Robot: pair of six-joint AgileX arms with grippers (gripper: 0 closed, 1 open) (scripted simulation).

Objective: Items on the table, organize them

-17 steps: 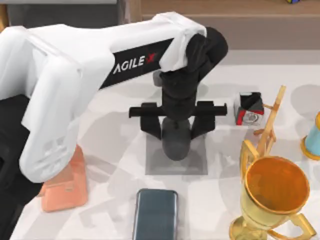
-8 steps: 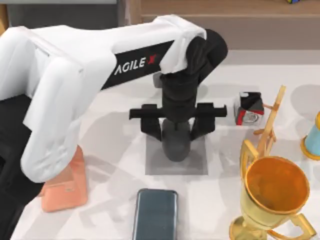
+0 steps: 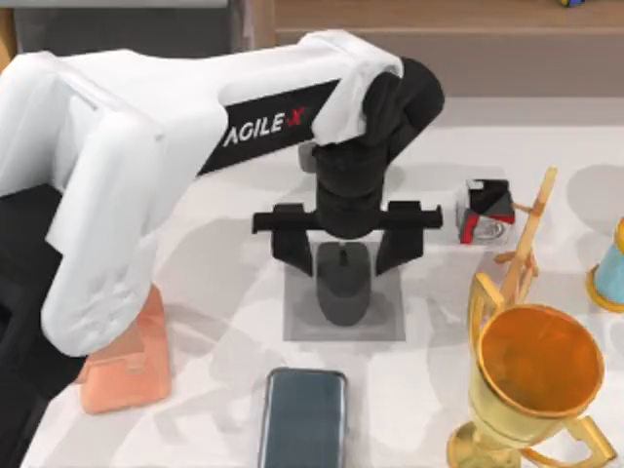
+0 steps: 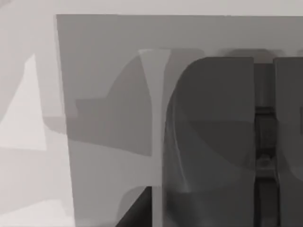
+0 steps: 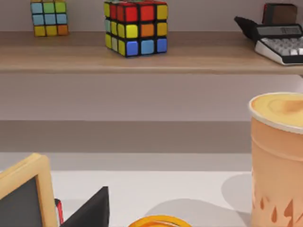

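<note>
The black oval mouse (image 3: 343, 285) lies on a grey square mat (image 3: 385, 317) in the middle of the white table (image 3: 224, 292). My left gripper (image 3: 345, 252) hangs over the mouse's far end, open, one finger on each side and apart from it. In the left wrist view the mouse (image 4: 213, 142) is a dark shape on the mat (image 4: 109, 94). The dark blue-grey smartphone (image 3: 303, 417) lies flat near the front edge, just in front of the mat.
A gold trophy cup (image 3: 536, 375) stands at the front right, with a small wooden easel (image 3: 526, 244) and a black-red-white cube (image 3: 486, 212) behind it. A salmon block (image 3: 132, 361) lies at the left. A blue object (image 3: 609, 268) sits at the right edge.
The left gripper has opened a little wider, uncovering more of the mouse's top. The mouse has shifted a little toward the front; the phone has stayed put.
</note>
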